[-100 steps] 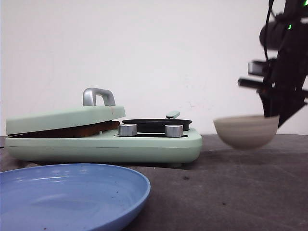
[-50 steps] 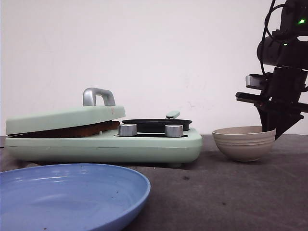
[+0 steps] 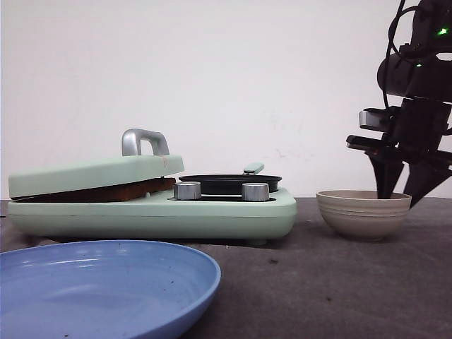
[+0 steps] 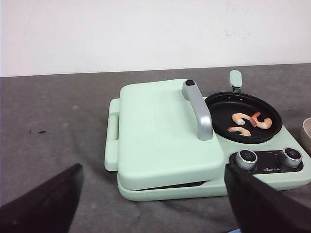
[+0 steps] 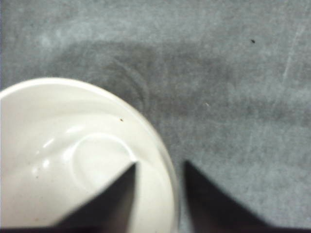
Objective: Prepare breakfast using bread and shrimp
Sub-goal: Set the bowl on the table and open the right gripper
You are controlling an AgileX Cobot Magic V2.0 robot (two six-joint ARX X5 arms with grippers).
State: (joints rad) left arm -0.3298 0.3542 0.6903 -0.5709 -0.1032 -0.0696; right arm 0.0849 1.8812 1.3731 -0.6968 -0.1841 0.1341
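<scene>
Three orange-red and white shrimp lie in the round black pan of the mint-green breakfast maker. The bread is hidden under the maker's closed lid; only a brown strip shows in the gap. My right gripper is open and straddles the rim of the empty beige ribbed bowl, which stands on the table. One finger is inside the bowl and one outside, as the right wrist view shows. My left gripper is wide open and empty, in front of the maker.
A blue plate lies at the front left. The maker has a grey lid handle and two silver knobs. The bowl's inside is bare. The table is dark grey.
The right gripper lowered the tilted bowl onto the table, right of the maker, and then opened its jaws. The left arm and the maker have not moved.
</scene>
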